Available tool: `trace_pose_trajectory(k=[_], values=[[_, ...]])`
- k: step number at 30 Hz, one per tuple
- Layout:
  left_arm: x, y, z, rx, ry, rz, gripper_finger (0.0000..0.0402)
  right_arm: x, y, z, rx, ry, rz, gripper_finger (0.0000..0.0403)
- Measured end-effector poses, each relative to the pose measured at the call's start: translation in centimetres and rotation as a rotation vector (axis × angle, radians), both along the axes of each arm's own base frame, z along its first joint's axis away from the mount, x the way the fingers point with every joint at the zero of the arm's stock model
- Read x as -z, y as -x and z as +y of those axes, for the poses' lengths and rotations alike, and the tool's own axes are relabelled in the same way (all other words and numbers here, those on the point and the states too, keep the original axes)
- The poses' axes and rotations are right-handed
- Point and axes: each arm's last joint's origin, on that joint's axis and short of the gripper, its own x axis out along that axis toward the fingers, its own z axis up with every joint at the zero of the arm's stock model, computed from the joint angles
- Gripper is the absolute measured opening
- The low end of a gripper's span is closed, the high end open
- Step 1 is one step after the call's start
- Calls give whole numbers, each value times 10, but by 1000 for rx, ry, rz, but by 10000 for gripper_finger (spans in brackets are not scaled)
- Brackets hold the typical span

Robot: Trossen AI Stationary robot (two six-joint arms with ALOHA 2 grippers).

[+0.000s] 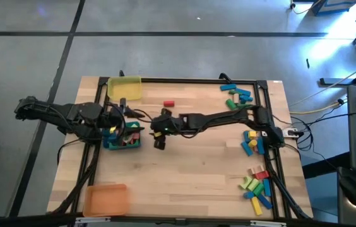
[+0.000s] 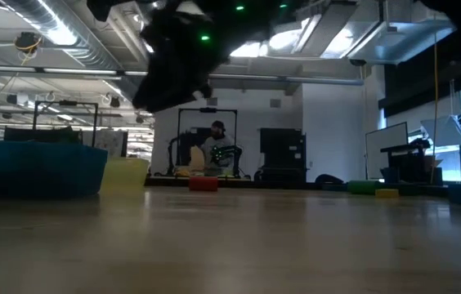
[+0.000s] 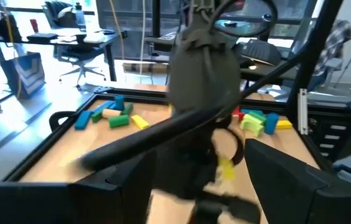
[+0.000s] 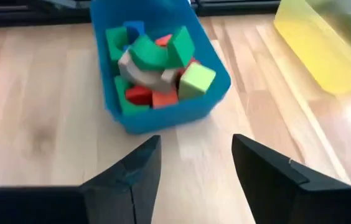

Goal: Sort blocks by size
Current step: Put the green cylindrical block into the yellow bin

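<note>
Right gripper: your right gripper (image 4: 191, 171) hangs just short of the blue tray (image 1: 108, 144), fingers parted with nothing between them; bare table shows in the gap.
Left gripper: your left gripper (image 1: 120, 123) sits over the blue tray near the table's left edge. Its fingers are part open, but you cannot tell what they hold, so check before you move it.
Blue tray: it already holds a heap of blocks (image 4: 157, 71) in green, red and blue, piled against each other.
Step in hand, by my reading: one arm is finishing at the tray while the other has to go for the next block.
Doing it well: keep the two arms from crossing over the tray; draw the right one back clear first, then reach.
Next pick: the lone red block (image 1: 169, 103) lies apart toward the far edge, an easy straight-down grasp.
Farther: loose piles (image 1: 254, 142) wait along the right edge, crowded, so pick from their outer side.
Other trays: yellow tray (image 1: 124, 87) at the far left corner, orange tray (image 1: 105, 199) at the near left corner.
</note>
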Motion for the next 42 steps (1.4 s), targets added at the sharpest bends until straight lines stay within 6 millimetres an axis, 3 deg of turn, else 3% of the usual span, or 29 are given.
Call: trace_pose_trajectory(k=[13, 20, 27, 34, 42], values=[[4, -5, 5, -37, -14, 33, 227, 3, 124, -7, 188, -65, -9, 195], [17, -20, 3, -36, -33, 123, 227, 1, 172, -14, 297, -81, -17, 195], [36, -40, 9, -78, -48, 241, 227, 4, 200, -33, 432, -100, 73, 195], [64, -65, 27, -102, -21, 396, 227, 6, 218, -59, 548, -101, 174, 195], [94, -84, 51, -124, 17, 533, 227, 6, 250, -91, 683, -121, 360, 195]])
